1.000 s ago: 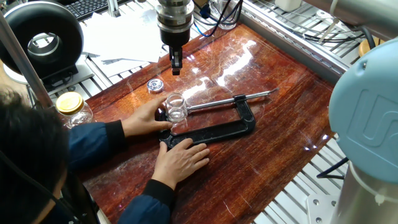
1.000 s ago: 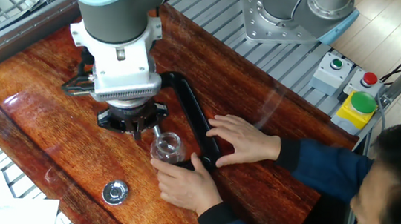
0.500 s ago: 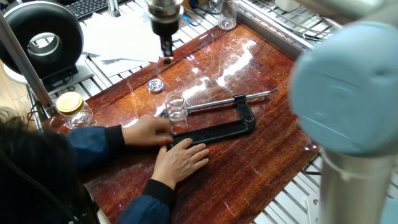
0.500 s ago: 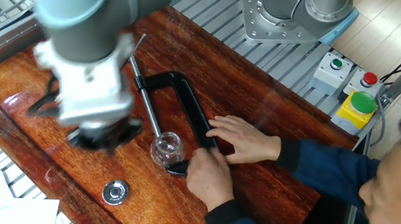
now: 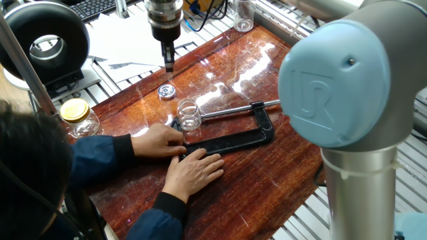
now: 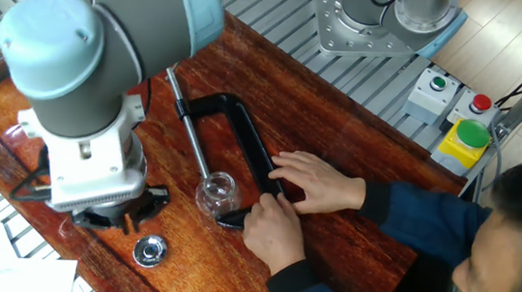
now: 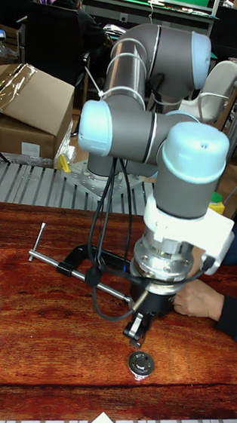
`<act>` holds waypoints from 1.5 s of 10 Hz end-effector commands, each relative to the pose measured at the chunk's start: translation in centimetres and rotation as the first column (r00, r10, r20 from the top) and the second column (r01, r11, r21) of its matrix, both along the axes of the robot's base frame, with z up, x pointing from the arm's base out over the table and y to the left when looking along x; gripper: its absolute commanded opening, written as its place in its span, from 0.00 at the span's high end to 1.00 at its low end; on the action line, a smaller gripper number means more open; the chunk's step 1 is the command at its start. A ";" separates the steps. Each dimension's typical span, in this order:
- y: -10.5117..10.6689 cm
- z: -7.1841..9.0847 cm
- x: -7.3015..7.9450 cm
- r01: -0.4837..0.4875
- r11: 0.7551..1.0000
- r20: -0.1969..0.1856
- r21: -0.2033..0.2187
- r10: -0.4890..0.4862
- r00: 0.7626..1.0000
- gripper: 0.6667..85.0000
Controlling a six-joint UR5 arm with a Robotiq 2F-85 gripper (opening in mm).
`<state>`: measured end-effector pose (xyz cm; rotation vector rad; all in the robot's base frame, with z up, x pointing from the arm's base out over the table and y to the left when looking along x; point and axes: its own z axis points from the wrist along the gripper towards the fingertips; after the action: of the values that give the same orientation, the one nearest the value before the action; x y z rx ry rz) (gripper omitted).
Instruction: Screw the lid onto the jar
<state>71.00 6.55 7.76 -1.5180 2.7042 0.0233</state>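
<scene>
Gripper (image 5: pixel 169 65) held above lid (image 5: pixel 166 91), fingers about half open, nothing held. Lid flat on table (image 5: pixel 267 167) just below tool; jar (image 5: pixel 189 115) beyond, clamped. Lid judged light, rigid, slippery; rim best pinched across diameter.

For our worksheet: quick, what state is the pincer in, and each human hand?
Pincer: empty; about half open.
Both hands: on the black clamp.
</scene>
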 end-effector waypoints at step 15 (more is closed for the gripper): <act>-0.1 2.9 -2.7 0.203 0.979 -0.111 -0.005 -0.202 0.973 1.00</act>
<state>68.95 6.46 8.20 -1.3721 2.8739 0.0856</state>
